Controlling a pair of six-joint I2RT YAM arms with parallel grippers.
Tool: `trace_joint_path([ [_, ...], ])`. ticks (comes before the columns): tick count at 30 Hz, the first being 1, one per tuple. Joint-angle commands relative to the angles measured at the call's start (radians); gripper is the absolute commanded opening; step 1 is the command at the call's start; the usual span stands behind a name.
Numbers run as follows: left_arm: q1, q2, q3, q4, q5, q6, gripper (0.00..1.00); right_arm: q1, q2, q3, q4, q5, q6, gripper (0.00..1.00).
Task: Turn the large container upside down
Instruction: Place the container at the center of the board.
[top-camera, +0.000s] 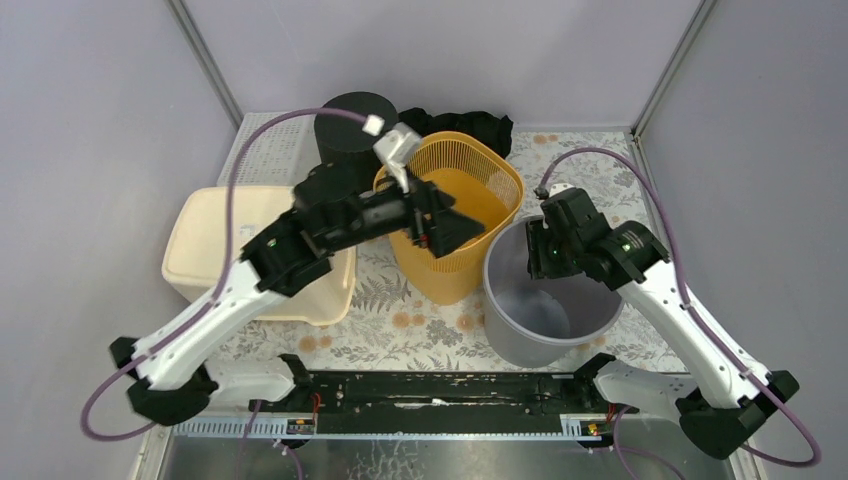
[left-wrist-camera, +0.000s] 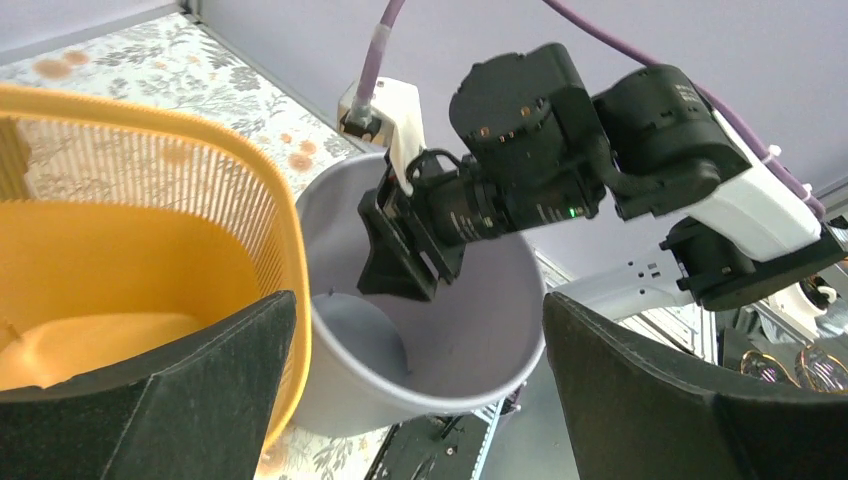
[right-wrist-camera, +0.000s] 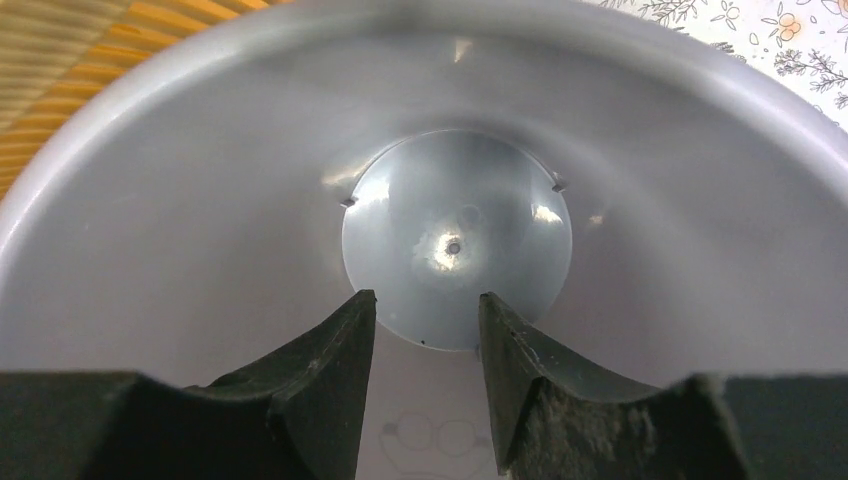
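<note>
While the left gripper hangs spread wide over the basket's rim, the right gripper sits inside the upright bucket, jaws partly apart, gripping nothing.

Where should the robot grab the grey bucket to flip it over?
The top rim, from above. The grey bucket stands upright with its mouth open, and its round wall looks too wide to span, so pinching the rim with one finger inside and one outside should work best. The right gripper hangs open at the mouth.
</note>
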Motion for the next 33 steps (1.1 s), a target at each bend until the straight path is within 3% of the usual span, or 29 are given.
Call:
trace_joint_path([
  [1,0.005,-0.157,-0.135,0.006,-0.116,-0.015,1.00,0.006,0.023,0.020,-0.002,0.042,-0.014,0.49],
  [8,0.005,-0.388,-0.379,0.015,-0.123,-0.108,1.00,0.006,0.049,0.014,-0.021,0.145,0.008,0.49],
  [13,0.004,-0.466,-0.484,0.026,-0.114,-0.147,1.00,0.005,0.081,-0.004,-0.051,0.258,0.024,0.49],
  [22,0.005,-0.464,-0.478,0.033,-0.097,-0.124,1.00,-0.033,0.114,-0.076,-0.009,0.309,0.034,0.48],
  [33,0.003,-0.418,-0.465,0.085,-0.057,-0.125,1.00,-0.234,0.117,-0.102,0.081,0.264,-0.031,0.55],
])
